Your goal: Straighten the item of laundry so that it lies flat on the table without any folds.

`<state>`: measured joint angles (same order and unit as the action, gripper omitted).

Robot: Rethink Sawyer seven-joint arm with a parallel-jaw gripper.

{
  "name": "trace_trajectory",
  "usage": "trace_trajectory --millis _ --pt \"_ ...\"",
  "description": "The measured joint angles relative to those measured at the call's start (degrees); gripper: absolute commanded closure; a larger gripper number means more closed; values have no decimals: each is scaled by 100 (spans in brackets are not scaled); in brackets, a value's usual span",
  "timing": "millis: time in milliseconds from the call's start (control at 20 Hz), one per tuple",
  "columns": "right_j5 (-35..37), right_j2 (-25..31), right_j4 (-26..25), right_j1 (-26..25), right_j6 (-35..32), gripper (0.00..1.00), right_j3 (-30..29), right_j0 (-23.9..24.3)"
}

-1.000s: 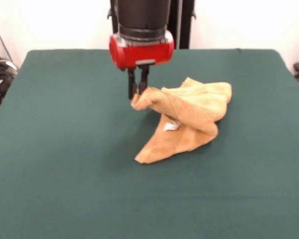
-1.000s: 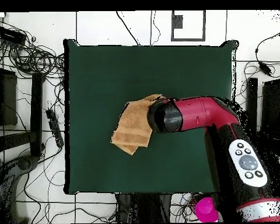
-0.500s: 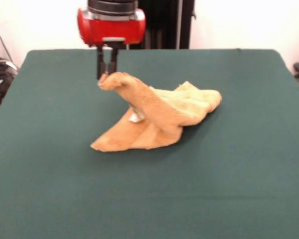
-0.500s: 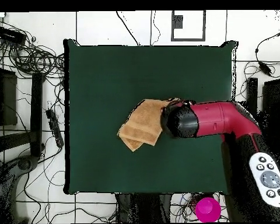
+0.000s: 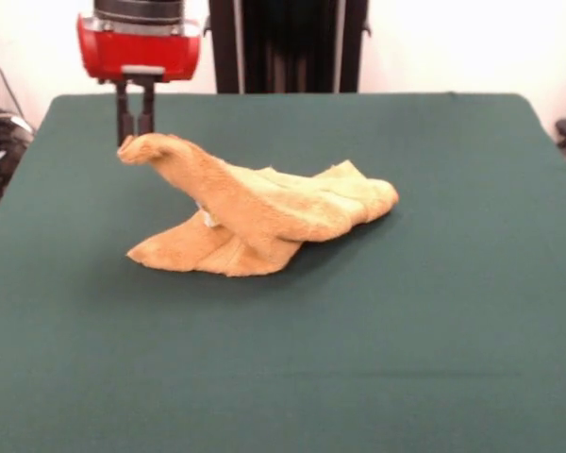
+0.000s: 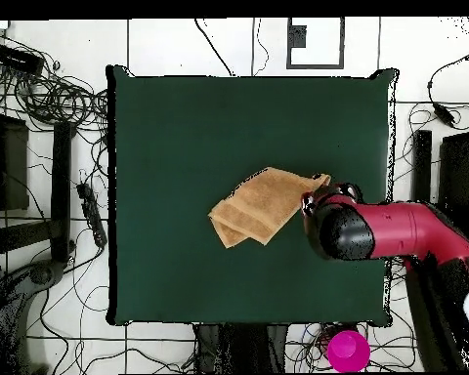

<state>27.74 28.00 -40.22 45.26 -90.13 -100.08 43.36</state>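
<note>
Red and black robot gripper (image 5: 135, 135) pinched shut on one raised corner of a rumpled orange-tan terry towel (image 5: 264, 217), the rest draped in folds on the dark green cloth-covered table (image 5: 406, 311), near its middle

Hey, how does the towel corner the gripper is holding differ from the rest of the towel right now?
The pinched corner is lifted off the table, held by the gripper; the rest of the towel lies on the cloth. The corner is pulled into a narrow, stretched neck; the rest is a wider bunch, layered with folds. Both are the same orange-tan terry, and neither lies flat yet.
</note>
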Motion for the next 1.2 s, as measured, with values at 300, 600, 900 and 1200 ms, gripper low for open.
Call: trace_trajectory --millis 300,600,900,1200 --pt "-941 228 -241 13 0 100 -458 567" --pt "-1284 431 -469 134 0 100 -786 830" --pt "-1577 704 -712 281 0 100 -1079 1066" --pt "-1925 790 -996 429 0 100 -1318 1177"
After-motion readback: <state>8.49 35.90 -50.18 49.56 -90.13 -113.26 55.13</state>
